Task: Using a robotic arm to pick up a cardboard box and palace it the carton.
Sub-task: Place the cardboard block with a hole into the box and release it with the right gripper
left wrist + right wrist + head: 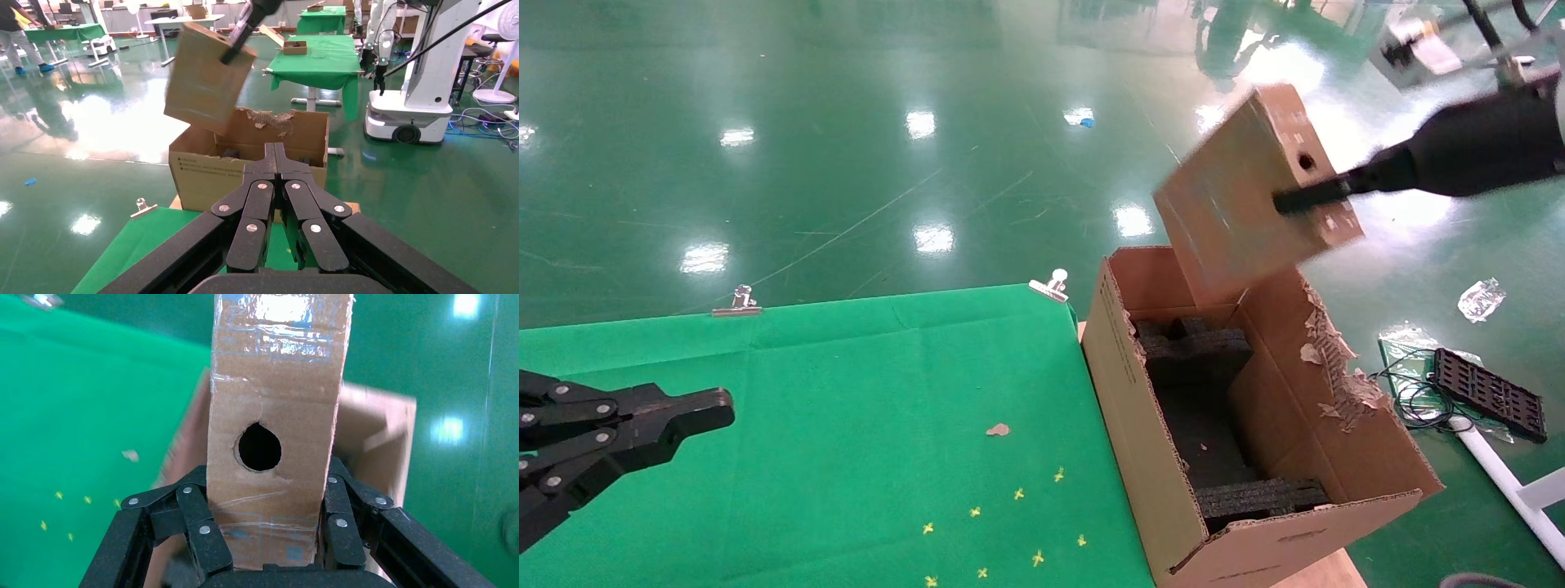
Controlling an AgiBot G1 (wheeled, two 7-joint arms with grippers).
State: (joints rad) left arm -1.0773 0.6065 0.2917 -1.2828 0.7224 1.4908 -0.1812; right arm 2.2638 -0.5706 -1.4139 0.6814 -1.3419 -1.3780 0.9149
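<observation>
While the right gripper [1303,200] clamps the cardboard box [1238,204] between its black fingers, the box hangs tilted in the air above the far end of the carton [1164,457]. The right wrist view shows the grip closely — the fingers [199,530] press against the two broad faces of the box [275,386], and the narrow side with its round hole faces the camera, with glossy tape across it. Seen from the left wrist view, the box [205,76] sits above the carton's [208,177] rear edge, its lowest corner just over the opening.

The carton stands open just beside the right end of the table [846,384], which is covered in green cloth. Its flaps stand up; the flap on the robot's right is torn ragged along its edge. Black foam inserts [1201,351] lie inside.

The left gripper [711,408] hovers high over the left part of the table, well apart from the carton — its fingers [260,202] are pressed together and hold nothing. Small yellow marks [1017,494] and a scrap of cardboard [998,429] dot the cloth, and metal clips [736,302] pin its far edge.
</observation>
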